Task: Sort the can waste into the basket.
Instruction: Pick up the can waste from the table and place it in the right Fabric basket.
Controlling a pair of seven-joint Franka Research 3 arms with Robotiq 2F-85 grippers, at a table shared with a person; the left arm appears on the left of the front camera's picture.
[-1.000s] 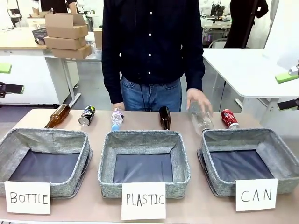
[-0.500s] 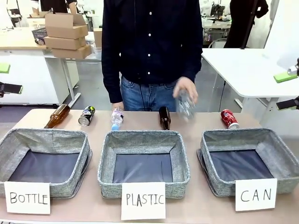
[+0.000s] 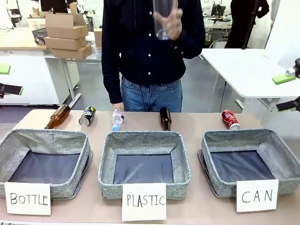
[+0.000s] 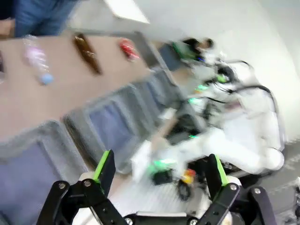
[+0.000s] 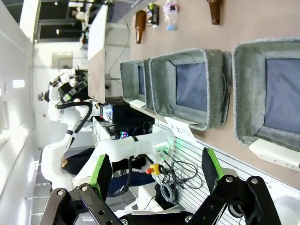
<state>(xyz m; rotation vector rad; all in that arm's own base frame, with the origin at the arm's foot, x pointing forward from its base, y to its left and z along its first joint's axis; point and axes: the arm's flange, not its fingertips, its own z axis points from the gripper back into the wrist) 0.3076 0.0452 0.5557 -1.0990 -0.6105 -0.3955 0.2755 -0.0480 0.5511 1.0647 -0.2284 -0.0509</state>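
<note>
My left gripper (image 4: 160,174) has its two fingers wide apart and holds nothing. My right gripper (image 5: 156,172) is the same: wide apart, nothing between the green pads. Both hang well away from the cans.

The red can (image 3: 230,119) lies on its side at the right of the front view, just behind the far rim of the basket (image 3: 236,135) with the CAN card (image 3: 257,195). The black can (image 3: 87,116) lies at the upper left of the table, far from that basket, beside a brown bottle (image 3: 58,116).

I think both cans are light, with thin metal walls. The red one looks dented, so a hard squeeze could crush it more. They are smooth and round and may roll away if I bump them (the table looks slick too). I would take each can across the middle of its body, one finger on each round side, and squeeze gently.

Now I count. Two cans. Two brown bottles; the second brown bottle (image 3: 165,118) lies near the middle. Two clear bottles: the small clear bottle (image 3: 117,119) lies on the table, and the person's hand (image 3: 171,21) holds the other clear bottle (image 3: 161,11) up at the top of the frame. Three baskets in a row: the BOTTLE basket (image 3: 47,136), the PLASTIC basket (image 3: 144,137) and the CAN basket. All three look empty.
</note>
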